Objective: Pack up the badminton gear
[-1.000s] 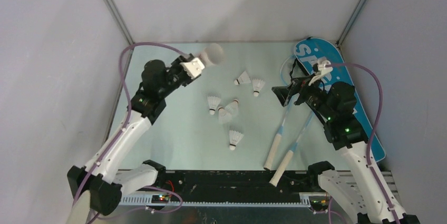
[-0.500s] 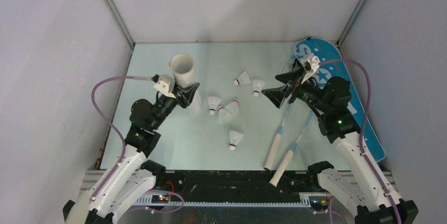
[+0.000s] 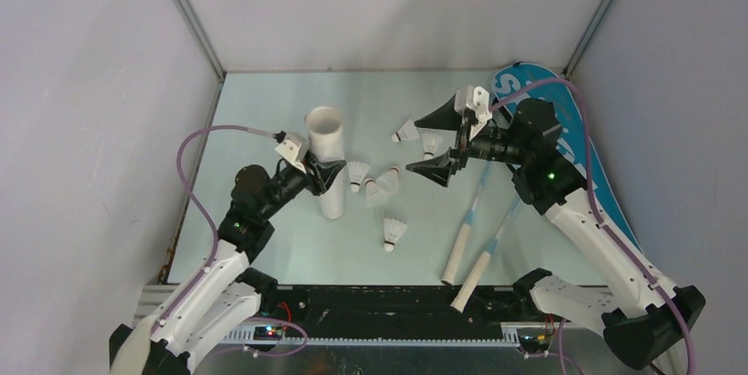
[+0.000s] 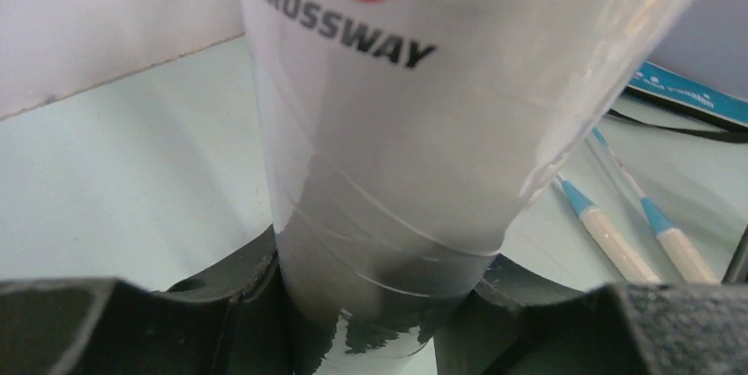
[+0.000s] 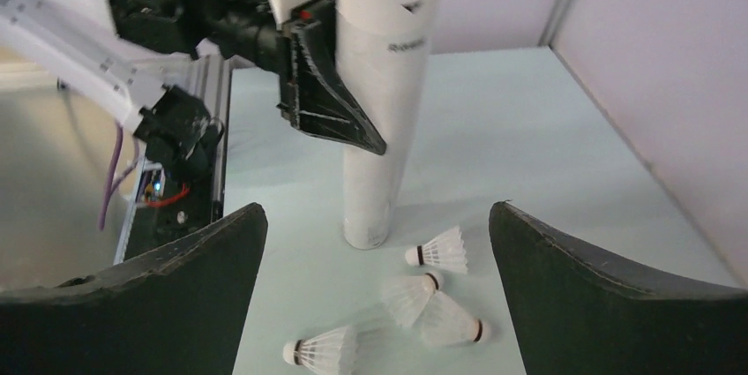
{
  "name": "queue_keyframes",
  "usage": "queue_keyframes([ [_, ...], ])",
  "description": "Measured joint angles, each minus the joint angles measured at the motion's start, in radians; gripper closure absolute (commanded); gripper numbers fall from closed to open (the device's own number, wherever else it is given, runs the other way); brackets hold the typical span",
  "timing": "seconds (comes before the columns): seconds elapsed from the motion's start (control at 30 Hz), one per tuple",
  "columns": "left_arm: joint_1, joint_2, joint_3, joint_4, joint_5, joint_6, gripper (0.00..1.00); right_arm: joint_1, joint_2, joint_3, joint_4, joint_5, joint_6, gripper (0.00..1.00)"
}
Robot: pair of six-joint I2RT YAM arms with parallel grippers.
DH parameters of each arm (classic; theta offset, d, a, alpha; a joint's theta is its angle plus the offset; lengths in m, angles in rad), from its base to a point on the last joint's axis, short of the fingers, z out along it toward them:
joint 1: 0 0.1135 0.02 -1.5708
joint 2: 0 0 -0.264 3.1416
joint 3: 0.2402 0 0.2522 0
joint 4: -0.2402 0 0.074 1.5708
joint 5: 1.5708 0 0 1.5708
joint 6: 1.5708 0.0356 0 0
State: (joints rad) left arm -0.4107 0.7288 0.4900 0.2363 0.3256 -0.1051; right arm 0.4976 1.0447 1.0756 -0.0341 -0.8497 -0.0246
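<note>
My left gripper [image 3: 323,174] is shut on the long white tube [image 3: 327,156], which stands upright on the table with its open end up. In the left wrist view the tube [image 4: 388,128] fills the space between the jaws. My right gripper [image 3: 434,143] is wide open and empty, held above several white shuttlecocks [image 3: 385,185] lying on the table. The right wrist view shows shuttlecocks [image 5: 438,251] between its fingers and the tube [image 5: 384,101] beyond them. Two rackets [image 3: 459,251] lie right of the shuttlecocks. The blue bag [image 3: 514,82] lies at far right.
Grey walls close in the table [image 3: 265,110] on three sides. The black rail [image 3: 370,309] with the arm bases runs along the near edge. Racket handles [image 4: 617,247] and the bag's edge [image 4: 679,91] show right of the tube in the left wrist view.
My left arm swung the tube down from the back left and stood it upright by the shuttlecocks. My right gripper moved left from the rackets to above the shuttlecocks, still open.
</note>
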Motion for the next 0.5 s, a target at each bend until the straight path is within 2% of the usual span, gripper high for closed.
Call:
queue_keyframes([
  [0.3,-0.021,0.031,-0.002,0.030,0.109,0.064,0.47,0.075,0.100,0.166,-0.078,-0.130,-0.237,0.00],
  [0.5,-0.042,0.098,0.042,0.035,0.165,0.106,0.45,0.112,0.235,0.361,-0.246,-0.148,-0.347,0.12],
])
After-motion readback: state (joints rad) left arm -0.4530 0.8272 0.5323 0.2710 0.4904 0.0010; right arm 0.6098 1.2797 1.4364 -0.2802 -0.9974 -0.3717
